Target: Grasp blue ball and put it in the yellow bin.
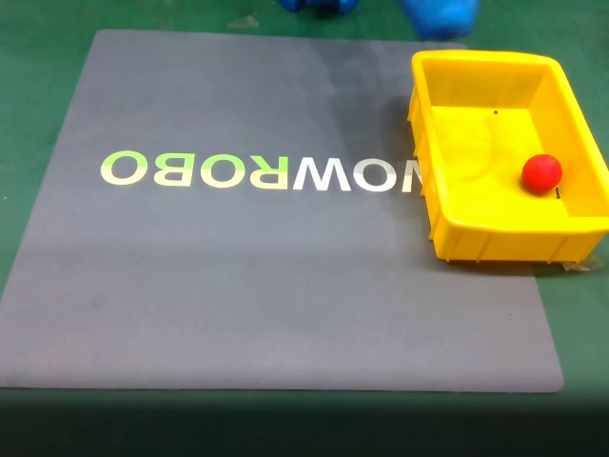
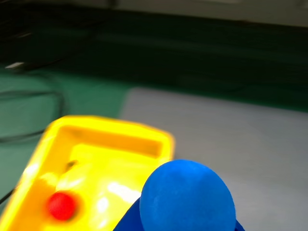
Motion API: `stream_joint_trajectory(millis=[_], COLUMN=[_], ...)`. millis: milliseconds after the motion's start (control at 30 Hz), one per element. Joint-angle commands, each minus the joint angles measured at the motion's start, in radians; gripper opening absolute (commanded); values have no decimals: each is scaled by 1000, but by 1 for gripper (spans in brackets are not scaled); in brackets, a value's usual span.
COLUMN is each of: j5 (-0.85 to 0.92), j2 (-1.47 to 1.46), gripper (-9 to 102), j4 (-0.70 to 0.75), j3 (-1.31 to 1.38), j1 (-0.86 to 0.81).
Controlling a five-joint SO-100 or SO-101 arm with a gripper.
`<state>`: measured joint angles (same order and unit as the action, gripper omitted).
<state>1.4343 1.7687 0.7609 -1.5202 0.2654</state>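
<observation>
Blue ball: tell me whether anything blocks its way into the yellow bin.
Nothing visible does. In the wrist view the blue ball sits close to the camera, beside the yellow bin, whose top is open. Only a red ball lies on the bin's floor, leaving room around it.

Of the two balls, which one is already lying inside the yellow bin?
The red ball lies on the floor of the yellow bin. The blue ball is not inside; the wrist view shows it large and close to the camera.

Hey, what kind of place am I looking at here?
Probably a robot practice bench in a lab or workshop: a grey mat printed with mirrored "NOWROBO"-style lettering on a green table, a yellow bin holding a red ball, and loose cables nearby.
</observation>
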Motion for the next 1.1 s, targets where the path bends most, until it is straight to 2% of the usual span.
stream_joint_trajectory(millis=[0, 200, 600, 633, 733, 800, 1067], j5=[-18, -38, -37, -35, -25, -35, -43], j2=[92, 86, 55, 54, 49, 48, 57], gripper=[0, 0, 0, 2, 30, 40, 43], j4=[15, 15, 9, 9, 14, 12, 15], j3=[-21, -44, -44, -44, -44, -44, -44], j1=[104, 193, 190, 189, 184, 178, 158])
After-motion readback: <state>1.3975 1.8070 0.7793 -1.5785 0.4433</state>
